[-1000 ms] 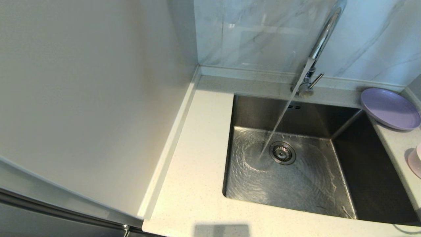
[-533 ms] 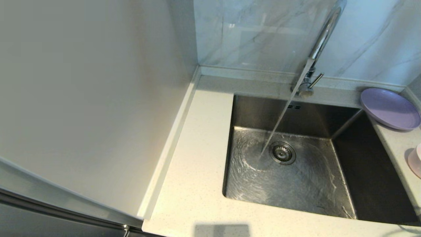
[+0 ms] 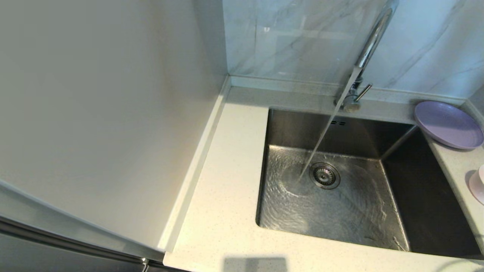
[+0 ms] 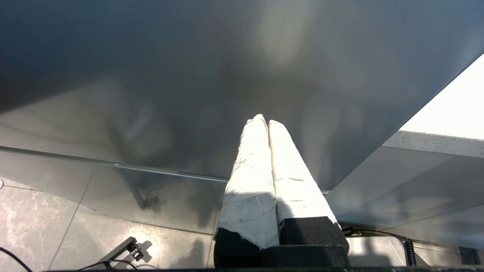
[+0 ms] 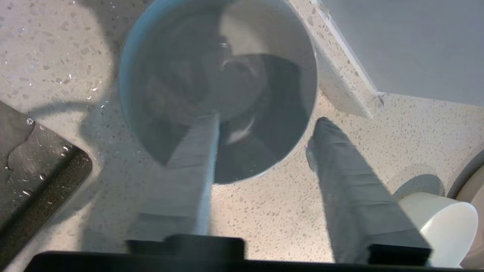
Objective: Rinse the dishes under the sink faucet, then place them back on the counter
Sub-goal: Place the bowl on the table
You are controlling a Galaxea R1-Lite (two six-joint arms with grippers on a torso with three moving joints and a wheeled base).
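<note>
Water runs from the sink faucet (image 3: 372,41) into the sink (image 3: 287,128), landing beside the drain. The lavender plate (image 3: 448,124) lies on the counter (image 3: 227,196) at the sink's back right corner. The pale pink dish (image 3: 478,185) shows at the right edge. In the right wrist view, my right gripper (image 5: 268,118) is open over a round, deep-walled dish (image 5: 227,56) standing on the counter (image 5: 264,211). One finger is over its inside and the other outside its rim. Shadow hides that dish's colour. My left gripper (image 4: 263,120) is shut and empty, parked low beside a dark cabinet front.
A white cylinder (image 5: 438,223) stands on the counter near the right gripper. A raised edge strip (image 5: 340,83) ends beside the dish, and a wet corner of the sink (image 5: 34,181) lies close by. A tall pale panel (image 3: 106,113) borders the left counter.
The dishes stay where they were in the head view and the water keeps running. A thin cable at the lower right edge has shifted slightly.
</note>
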